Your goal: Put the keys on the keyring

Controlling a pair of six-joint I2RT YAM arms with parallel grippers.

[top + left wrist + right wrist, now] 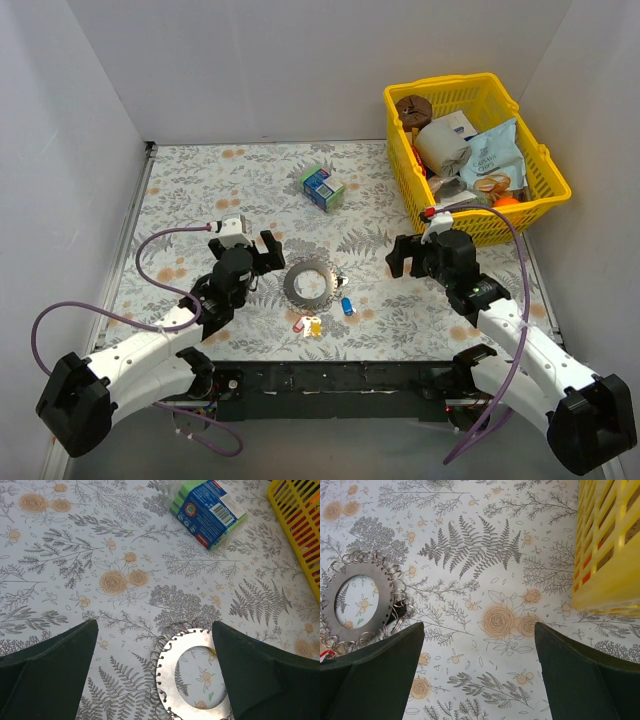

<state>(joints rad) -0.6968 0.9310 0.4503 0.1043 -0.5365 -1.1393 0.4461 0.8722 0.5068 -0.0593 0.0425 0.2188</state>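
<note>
The keyring (308, 283) is a flat grey metal ring with wire loops round its edge, lying on the floral cloth at the centre. Beside it lie a dark key (341, 283), a blue key (347, 306), a red key (299, 324) and a yellow key (314, 326). My left gripper (262, 260) is open and empty just left of the ring. In the left wrist view the ring (172, 680) lies between the open fingers, close to the right one. My right gripper (412, 255) is open and empty to the right. The right wrist view shows the ring (384, 587) and the dark key (402, 612) at its left.
A blue-green carton (322, 187) lies beyond the ring and shows at the top of the left wrist view (207, 507). A yellow basket (482, 226) of groceries stands at the back right, close to my right gripper (479, 626); its wall (607, 555) fills that view's right edge.
</note>
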